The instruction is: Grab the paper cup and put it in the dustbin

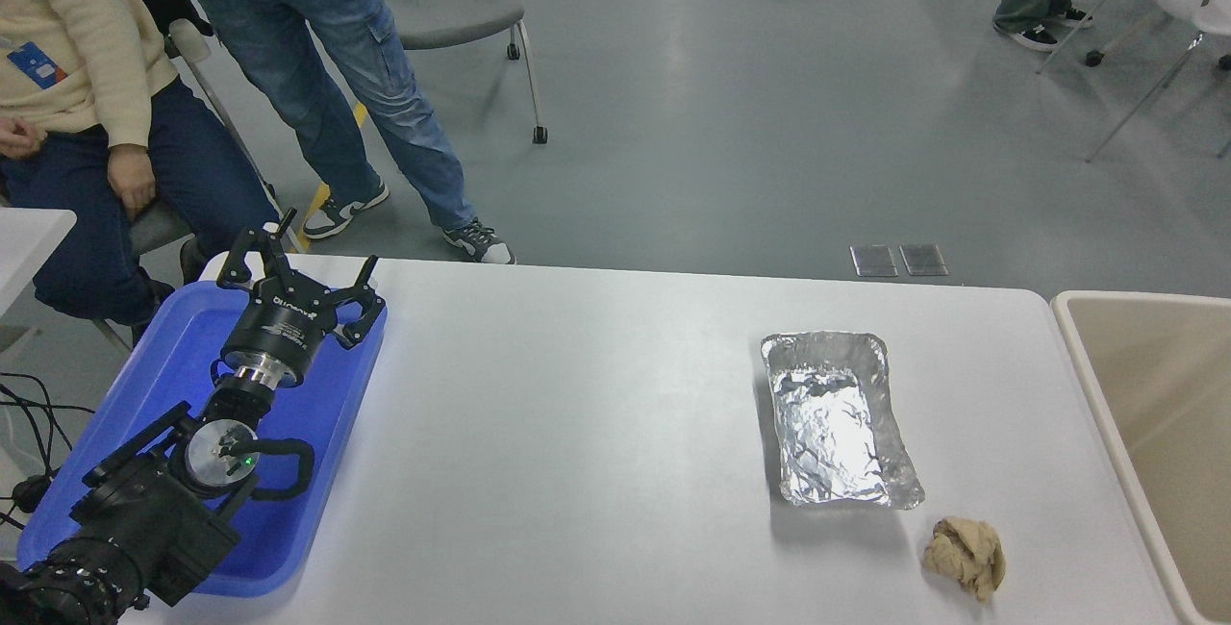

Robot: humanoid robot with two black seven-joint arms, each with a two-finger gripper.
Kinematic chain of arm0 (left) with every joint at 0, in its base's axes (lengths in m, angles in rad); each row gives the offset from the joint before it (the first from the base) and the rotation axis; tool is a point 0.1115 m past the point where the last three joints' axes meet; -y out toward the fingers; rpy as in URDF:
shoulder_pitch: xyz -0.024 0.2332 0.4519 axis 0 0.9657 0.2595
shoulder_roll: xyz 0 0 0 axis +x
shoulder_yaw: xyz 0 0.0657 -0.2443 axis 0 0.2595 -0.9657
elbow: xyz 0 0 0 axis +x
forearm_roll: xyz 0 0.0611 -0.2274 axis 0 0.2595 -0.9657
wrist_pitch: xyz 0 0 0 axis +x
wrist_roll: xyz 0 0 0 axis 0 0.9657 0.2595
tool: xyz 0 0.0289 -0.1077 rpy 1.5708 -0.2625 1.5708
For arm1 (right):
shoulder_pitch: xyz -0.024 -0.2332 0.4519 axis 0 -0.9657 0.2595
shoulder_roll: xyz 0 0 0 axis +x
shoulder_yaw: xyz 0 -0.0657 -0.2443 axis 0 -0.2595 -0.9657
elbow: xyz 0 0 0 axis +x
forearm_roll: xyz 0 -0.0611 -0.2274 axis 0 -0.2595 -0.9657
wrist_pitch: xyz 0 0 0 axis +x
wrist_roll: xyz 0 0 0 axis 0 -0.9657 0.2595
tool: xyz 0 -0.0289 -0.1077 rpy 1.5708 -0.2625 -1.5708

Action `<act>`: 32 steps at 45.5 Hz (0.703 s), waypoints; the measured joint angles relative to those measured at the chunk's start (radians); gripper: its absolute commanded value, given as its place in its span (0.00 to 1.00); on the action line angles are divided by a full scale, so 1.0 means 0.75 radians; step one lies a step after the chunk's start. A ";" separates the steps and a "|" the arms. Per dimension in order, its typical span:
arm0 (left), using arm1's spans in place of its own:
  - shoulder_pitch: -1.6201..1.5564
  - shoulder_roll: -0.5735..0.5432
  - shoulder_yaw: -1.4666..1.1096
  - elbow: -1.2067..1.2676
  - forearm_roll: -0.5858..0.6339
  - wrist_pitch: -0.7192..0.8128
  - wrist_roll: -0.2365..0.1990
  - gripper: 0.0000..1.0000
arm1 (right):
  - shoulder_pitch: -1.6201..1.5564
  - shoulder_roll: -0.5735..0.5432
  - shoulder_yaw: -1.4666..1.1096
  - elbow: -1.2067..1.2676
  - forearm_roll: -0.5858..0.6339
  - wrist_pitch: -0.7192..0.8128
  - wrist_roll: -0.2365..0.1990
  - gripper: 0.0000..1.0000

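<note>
The paper cup is out of view on the table. The dustbin (1096,370) is a large beige bin with a pale rim at the table's right end, partly cut off by the picture's edge. My left gripper (306,258) rests over the blue tray (154,365) at the lower left, its fingers spread open with nothing between them. The right arm and its gripper do not appear.
A silver foil tray (835,418) lies right of centre. A crumpled tan paper wad (966,555) sits near the front edge beside the bin. One person sits at the far left and another stands behind the table's far left edge.
</note>
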 measured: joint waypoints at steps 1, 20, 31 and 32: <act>0.000 0.000 0.000 0.000 0.000 0.000 0.000 1.00 | -0.008 0.005 0.003 -0.001 0.004 -0.012 -0.001 0.00; 0.000 0.000 0.000 0.000 0.000 0.000 0.000 1.00 | -0.100 0.069 0.039 -0.017 0.039 -0.125 -0.015 0.17; 0.000 0.000 0.000 0.000 0.000 0.000 0.000 1.00 | -0.113 0.086 0.042 -0.020 0.042 -0.244 -0.016 0.89; 0.000 0.000 0.000 0.000 0.000 0.000 0.000 1.00 | -0.113 0.087 0.042 -0.020 0.042 -0.253 -0.016 0.91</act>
